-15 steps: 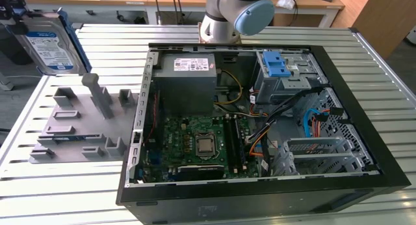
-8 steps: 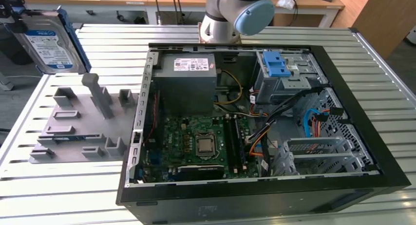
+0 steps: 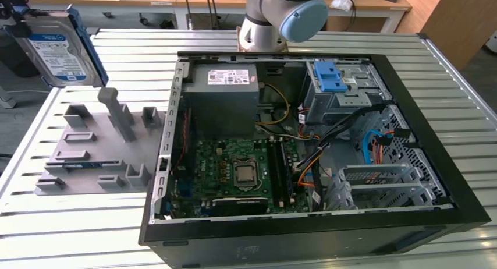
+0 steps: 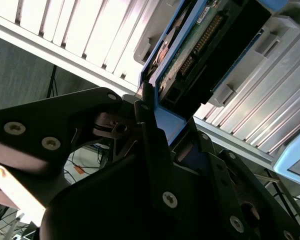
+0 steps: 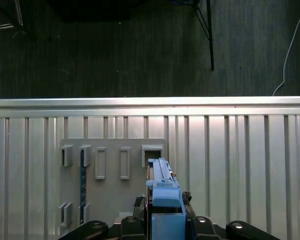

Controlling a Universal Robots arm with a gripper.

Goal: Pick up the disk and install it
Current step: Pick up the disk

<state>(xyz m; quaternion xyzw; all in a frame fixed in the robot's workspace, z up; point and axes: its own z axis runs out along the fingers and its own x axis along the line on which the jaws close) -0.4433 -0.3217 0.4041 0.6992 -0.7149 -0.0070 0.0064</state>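
The disk point(image 3: 58, 50), a silver hard drive with a white-and-blue label and a blue bracket, hangs upright high above the table at the exterior view's far left. My gripper point(image 3: 17, 18) is shut on its far edge there. In the first wrist view the disk point(image 5: 162, 187) appears edge-on as a blue strip rising from my gripper point(image 5: 162, 222). The second wrist view shows the disk's point(image 4: 200, 45) green circuit board and blue bracket clamped between my dark fingers point(image 4: 145, 120). It hangs above the grey holder plate point(image 3: 93, 147), apart from it.
The open computer case point(image 3: 311, 147) lies on the slatted metal table point(image 3: 70, 234), to the exterior view's right of the plate. Inside it are a grey power supply point(image 3: 225, 100), a motherboard point(image 3: 237, 173) and a drive cage with a blue latch point(image 3: 330, 77). The arm's base point(image 3: 280, 18) stands behind the case.
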